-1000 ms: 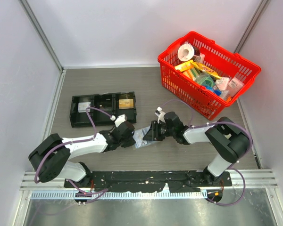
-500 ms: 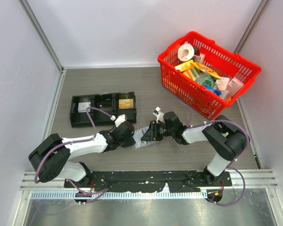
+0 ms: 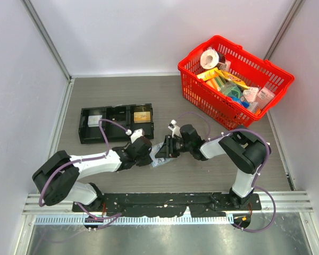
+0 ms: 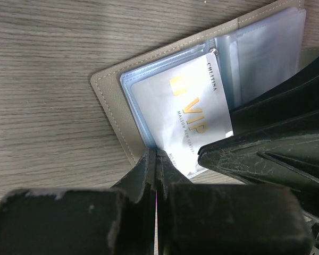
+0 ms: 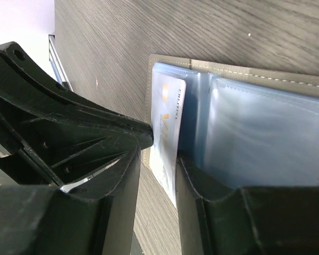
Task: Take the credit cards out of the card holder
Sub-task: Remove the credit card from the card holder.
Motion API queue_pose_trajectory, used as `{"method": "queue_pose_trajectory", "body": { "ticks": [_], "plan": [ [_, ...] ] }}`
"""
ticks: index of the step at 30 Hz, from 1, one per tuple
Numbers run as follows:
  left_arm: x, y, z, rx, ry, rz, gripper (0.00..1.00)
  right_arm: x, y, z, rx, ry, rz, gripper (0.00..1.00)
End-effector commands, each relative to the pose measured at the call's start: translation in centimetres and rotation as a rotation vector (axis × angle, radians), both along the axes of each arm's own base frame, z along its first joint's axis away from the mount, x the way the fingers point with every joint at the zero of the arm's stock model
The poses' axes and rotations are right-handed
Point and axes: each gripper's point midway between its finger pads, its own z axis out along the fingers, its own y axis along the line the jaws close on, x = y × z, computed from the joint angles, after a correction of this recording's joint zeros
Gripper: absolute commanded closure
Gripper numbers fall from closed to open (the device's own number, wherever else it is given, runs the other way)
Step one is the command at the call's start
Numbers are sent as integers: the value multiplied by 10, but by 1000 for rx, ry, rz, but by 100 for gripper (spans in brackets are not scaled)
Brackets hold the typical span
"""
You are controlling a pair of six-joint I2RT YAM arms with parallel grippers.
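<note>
Right gripper (image 3: pixel 166 146) has slid left over the last second, in over the card holder (image 4: pixel 111 101). The left gripper (image 3: pixel 150 155) hasn't budged. So you're past the approach and lined up for the pull, but nothing is out yet.

Left fingers are pressed together, with their tips on the holder's near edge at the clear pocket — this looks like a pin-down, not a grab. Right fingers are part spread and straddle the edge of the credit card (image 4: pixel 186 111). There's a visible gap around it in the right wrist view, so I read that as not clamped yet.

The holder lies open and flat on the table (image 3: pixel 122 95), mid-table between the two grippers and just in front of the black tray (image 3: pixel 116 123). It has a grey stitched border and pale blue clear pockets inside. The card is whitish with gold "VIP" lettering and sits skewed, with one end poking out of its pocket toward the right fingers. The other pockets look hazy, so I can't tell whether more cards sit in them.
</note>
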Motion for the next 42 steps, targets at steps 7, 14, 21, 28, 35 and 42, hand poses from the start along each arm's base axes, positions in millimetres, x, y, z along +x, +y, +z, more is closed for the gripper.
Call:
{"method": "queue_pose_trajectory", "body": {
  "ticks": [7,14,21,28,35,42],
  "plan": [
    [-14,23,-22,151,85,-21,100,-1,1,30,122,-34,25,66],
    [-17,27,-23,175,97,-35,100,0,-1,43,191,-31,20,71],
    [-20,30,-26,189,108,-40,100,3,-12,42,192,-32,-5,75],
    [-21,32,-25,192,111,-45,100,5,-20,39,176,-35,-17,81],
    [-22,33,-23,186,108,-44,100,13,-41,28,92,-42,-79,99],
    [-21,30,-16,163,91,-42,100,18,-69,19,-91,-77,-139,99]
  ]
}}
